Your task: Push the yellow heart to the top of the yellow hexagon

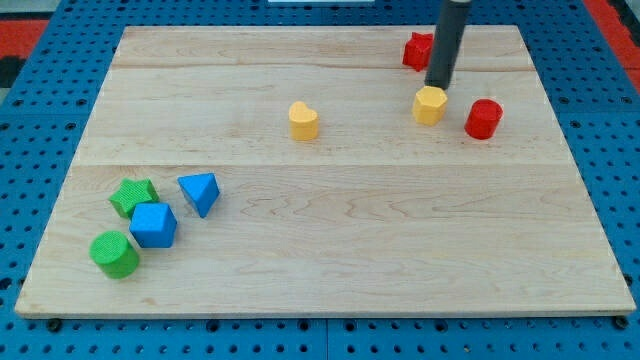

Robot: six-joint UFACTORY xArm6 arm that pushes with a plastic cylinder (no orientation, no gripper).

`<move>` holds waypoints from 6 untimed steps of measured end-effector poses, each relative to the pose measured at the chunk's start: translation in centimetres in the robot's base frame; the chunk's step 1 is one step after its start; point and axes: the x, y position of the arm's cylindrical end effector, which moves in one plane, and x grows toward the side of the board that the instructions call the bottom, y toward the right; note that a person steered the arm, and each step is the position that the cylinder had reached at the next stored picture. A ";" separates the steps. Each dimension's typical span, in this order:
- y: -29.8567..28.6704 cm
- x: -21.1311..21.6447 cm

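Note:
The yellow heart lies near the board's upper middle. The yellow hexagon lies to its right, in the upper right part of the board. My tip stands right at the hexagon's top edge, touching or nearly touching it, well to the right of the heart. The dark rod rises from there out of the view's top.
A red block sits partly behind the rod near the top edge. A red cylinder lies right of the hexagon. At lower left are a green block, a blue triangle, a blue block and a green cylinder.

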 end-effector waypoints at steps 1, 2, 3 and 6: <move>-0.7 5.0; -1.3 10.2; -9.3 10.0; -17.6 4.0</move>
